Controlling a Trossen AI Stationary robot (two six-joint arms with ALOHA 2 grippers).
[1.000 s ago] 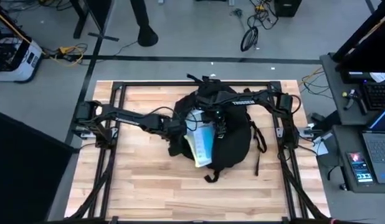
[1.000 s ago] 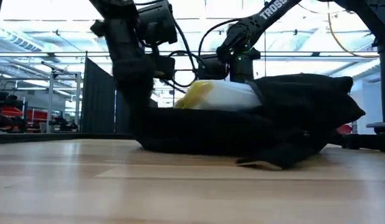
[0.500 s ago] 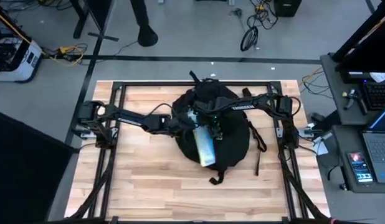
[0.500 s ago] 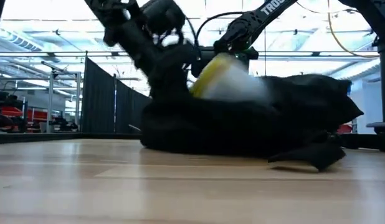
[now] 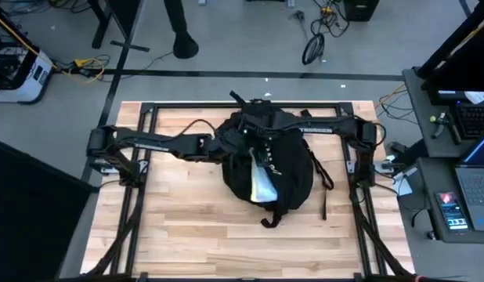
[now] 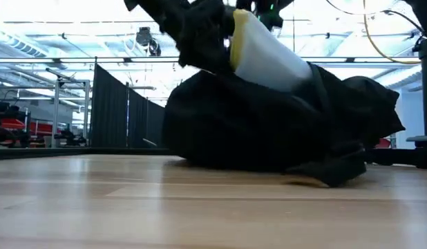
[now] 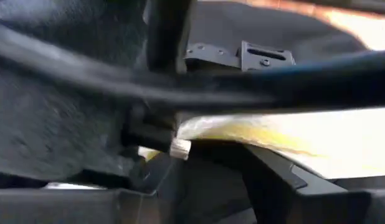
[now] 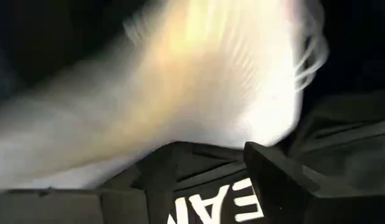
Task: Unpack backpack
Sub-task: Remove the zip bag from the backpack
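- A wooden bench [image 5: 187, 219] with a black metal frame stands on a grey workshop floor; a desk with a laptop sits off to the right, and cables lie on the floor beyond.
- The backpack [image 5: 293, 168] lies slumped in the middle of the bench, toward the far edge. It is black and rounded, and its straps trail toward the near side.
- A pale packet [image 5: 261, 182] with a yellow end sticks out of the backpack's opening. In the low view it rises at a slant above the black fabric [image 6: 265, 59], yellow end uppermost.
- From above, the packet's long axis runs roughly from far to near across the bench.
- The left gripper [image 5: 240, 145] reaches in from the left and sits at the far end of the backpack, right by the packet's upper end. I cannot tell how far it is open or whether it holds anything.
- The right gripper [image 5: 261, 139] comes in from the right and meets the backpack at the same spot, just beside the left one. Its hold is hidden too.
- The right gripper is a little nearer the packet than the left. Judging by this, the next move is to push the packet in along its length, down into the opening.
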